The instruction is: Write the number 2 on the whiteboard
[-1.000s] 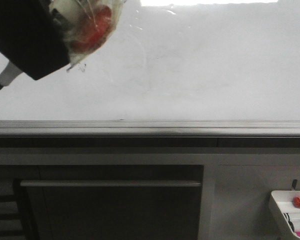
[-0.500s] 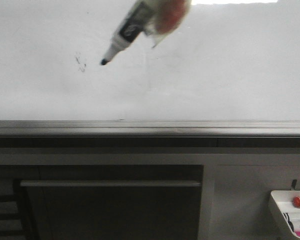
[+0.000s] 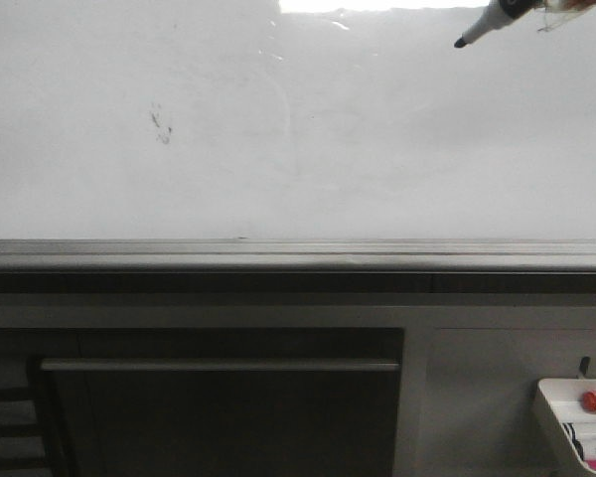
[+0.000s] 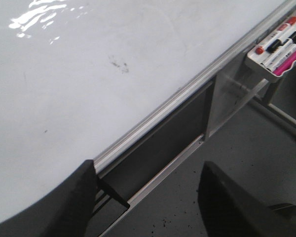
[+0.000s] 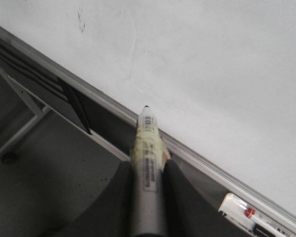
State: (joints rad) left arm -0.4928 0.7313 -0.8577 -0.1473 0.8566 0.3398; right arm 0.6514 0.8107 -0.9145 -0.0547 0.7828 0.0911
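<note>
The whiteboard fills the upper half of the front view, glossy white with faint smears. No number 2 shows on it; only a small dark smudge marks its left part. My right gripper is shut on a taped grey marker. In the front view that marker pokes in at the top right corner, its black tip pointing down-left just off the board. My left gripper is open and empty, hanging over the board's grey rail and the floor.
A grey metal rail runs along the board's lower edge, with a dark cabinet beneath. A small white tray with several markers hangs at the lower right, also seen as the tray from the left wrist.
The marker has swept from the far left, across the top of the board, to the top right corner. The gripper's dark body has left the front view. The board's surface is unchanged.
</note>
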